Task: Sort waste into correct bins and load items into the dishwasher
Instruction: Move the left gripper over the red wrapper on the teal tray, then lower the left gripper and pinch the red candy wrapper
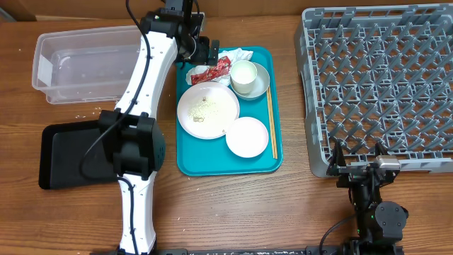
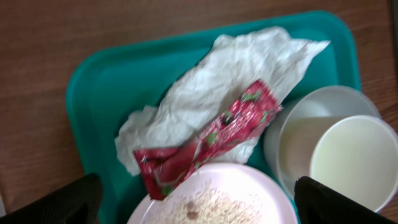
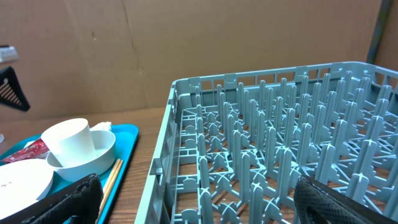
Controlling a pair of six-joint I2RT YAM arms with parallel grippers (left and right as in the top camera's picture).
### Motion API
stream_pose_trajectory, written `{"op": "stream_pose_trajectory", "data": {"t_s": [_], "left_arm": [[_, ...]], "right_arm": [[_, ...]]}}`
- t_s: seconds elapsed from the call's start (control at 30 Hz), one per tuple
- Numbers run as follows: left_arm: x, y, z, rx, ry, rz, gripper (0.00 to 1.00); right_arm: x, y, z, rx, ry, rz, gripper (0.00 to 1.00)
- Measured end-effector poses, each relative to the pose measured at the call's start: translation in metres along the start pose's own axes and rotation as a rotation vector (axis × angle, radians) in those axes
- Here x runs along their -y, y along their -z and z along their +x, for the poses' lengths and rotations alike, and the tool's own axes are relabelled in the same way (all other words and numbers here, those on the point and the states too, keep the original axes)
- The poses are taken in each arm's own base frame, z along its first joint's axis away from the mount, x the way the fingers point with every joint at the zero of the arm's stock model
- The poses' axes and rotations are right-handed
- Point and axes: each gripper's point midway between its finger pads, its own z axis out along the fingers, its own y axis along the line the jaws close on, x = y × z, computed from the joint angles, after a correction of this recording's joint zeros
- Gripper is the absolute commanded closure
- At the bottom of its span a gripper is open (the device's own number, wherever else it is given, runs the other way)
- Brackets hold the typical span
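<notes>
The wooden desk [image 1: 233, 205] carried everything. Largest on it was the grey dish rack [image 1: 379, 78], filling the far right, its pegs bare. Left of the rack lay the teal serving tray [image 1: 205, 159], and well to the left of that the clear tub [image 1: 85, 64] stood at the far side. The black tray [image 1: 67, 152] lay nearer, partly under the left arm. The left pincer [image 1: 210, 53] hovered over the far left corner of the teal tray, above the napkin and wrapper, with its fingers [image 2: 62, 205] wide apart and nothing between them. The right pincer [image 1: 359, 161] sat at the near edge of the rack, its jaws also spread and empty. On the teal tray the larger plate [image 1: 195, 120] lay at the left. The smaller plate [image 1: 247, 137] lay just beside it, nearer and to the right. The bowl [image 1: 262, 86] sat at the far right of the tray with the cup [image 1: 244, 74] standing inside it. The crumpled napkin [image 2: 211, 81] lay in the far corner, and the red wrapper [image 2: 211, 140] stretched across it, one end at the larger plate's rim. The chopsticks [image 1: 270, 124] lay along the tray's right edge. Rice grains [image 1: 209, 106] were scattered on the larger plate.
</notes>
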Motion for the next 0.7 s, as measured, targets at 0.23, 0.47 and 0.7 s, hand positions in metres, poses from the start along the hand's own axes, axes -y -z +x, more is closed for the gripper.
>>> {"op": "stream_pose_trajectory", "data": {"t_s": [0.23, 0.47, 0.7], "left_arm": [[0.006, 0.007, -0.023, 0.087, -0.020, 0.025, 0.00], [0.012, 0.006, -0.025, 0.099, -0.060, 0.034, 0.07], [0.014, 0.005, 0.013, -0.054, -0.129, 0.026, 0.49]], "right_arm": [[0.000, 0.000, 0.000, 0.000, 0.000, 0.000, 0.00], [0.000, 0.000, 0.000, 0.000, 0.000, -0.001, 0.00], [0.000, 0.000, 0.000, 0.000, 0.000, 0.000, 0.00]]}}
